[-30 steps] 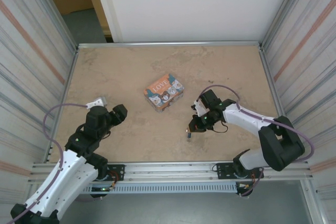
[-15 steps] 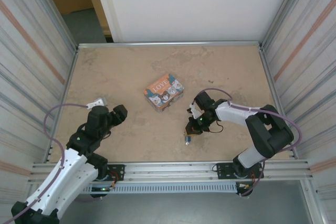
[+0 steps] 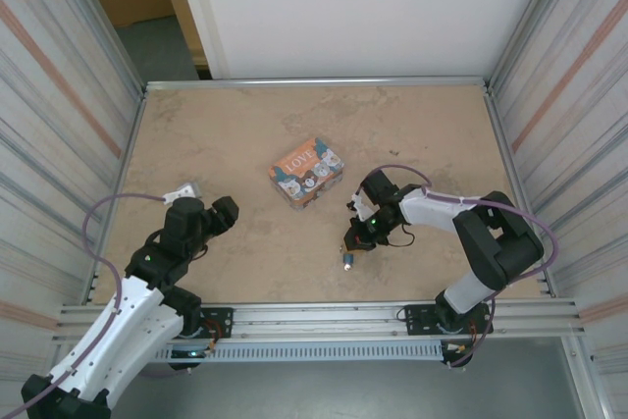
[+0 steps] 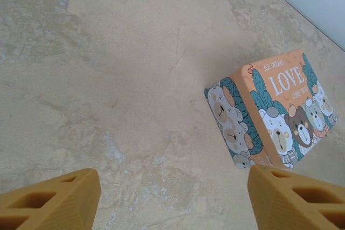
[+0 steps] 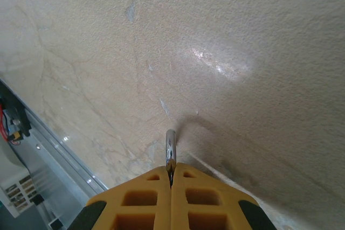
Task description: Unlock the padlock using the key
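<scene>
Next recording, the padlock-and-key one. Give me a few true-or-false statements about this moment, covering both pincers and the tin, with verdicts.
1. The left pincer is open, with nothing between its fingers. True.
2. The LOVE tin is gripped by the left pincer. False: it stands on the table, apart from both pincers.
3. The right pincer is shut on a thin silver metal piece that sticks out past its fingertips. True.
4. The right pincer is above the tin. False: in the top view it is low, to the right of the tin and nearer the front rail.
</scene>
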You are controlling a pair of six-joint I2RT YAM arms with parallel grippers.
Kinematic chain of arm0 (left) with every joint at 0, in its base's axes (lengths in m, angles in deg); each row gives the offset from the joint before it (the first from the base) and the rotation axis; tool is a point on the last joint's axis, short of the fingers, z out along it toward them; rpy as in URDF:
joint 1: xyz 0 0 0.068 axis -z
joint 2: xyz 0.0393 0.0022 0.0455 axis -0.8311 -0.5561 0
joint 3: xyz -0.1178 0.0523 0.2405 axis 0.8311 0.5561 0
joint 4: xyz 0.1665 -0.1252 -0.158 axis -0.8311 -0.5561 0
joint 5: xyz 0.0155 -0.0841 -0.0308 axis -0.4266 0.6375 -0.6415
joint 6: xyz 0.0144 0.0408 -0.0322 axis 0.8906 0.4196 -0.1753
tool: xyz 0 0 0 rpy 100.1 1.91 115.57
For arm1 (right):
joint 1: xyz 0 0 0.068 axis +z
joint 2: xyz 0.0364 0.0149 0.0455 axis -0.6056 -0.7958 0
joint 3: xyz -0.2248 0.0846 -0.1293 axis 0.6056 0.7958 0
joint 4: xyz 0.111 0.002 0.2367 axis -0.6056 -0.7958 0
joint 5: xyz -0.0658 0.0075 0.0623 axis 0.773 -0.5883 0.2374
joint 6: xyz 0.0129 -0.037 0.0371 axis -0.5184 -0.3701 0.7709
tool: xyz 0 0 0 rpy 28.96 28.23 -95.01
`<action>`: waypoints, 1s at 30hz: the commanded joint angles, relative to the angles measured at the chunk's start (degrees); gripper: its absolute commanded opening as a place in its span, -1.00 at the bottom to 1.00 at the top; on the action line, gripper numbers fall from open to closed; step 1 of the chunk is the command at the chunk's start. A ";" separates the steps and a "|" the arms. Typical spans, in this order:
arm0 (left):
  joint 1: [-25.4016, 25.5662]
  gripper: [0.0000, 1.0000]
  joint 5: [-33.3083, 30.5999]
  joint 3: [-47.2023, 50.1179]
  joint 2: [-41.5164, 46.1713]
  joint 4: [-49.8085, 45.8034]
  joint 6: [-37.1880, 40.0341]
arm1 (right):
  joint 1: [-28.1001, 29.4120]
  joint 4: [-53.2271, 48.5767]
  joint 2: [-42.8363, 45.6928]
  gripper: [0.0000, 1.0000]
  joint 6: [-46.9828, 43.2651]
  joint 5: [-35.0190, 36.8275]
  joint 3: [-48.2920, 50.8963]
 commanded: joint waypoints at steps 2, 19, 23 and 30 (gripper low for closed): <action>-0.74 0.46 -1.38 0.46 -0.05 0.70 -0.39 | 0.50 -0.51 -0.81 -0.93 -0.80 1.66 -0.81; -0.86 0.45 -1.74 -0.33 0.21 -0.46 -0.70 | 0.49 -2.26 3.03 -0.51 -0.54 5.74 -1.38; -0.87 0.46 -1.87 -1.17 0.17 -0.85 -0.56 | 0.21 -3.11 6.02 -0.48 -0.38 9.58 -1.31; -0.91 0.49 -2.77 -1.91 0.57 -1.60 -0.91 | -1.07 -4.10 14.38 -0.32 -0.21 16.10 -0.37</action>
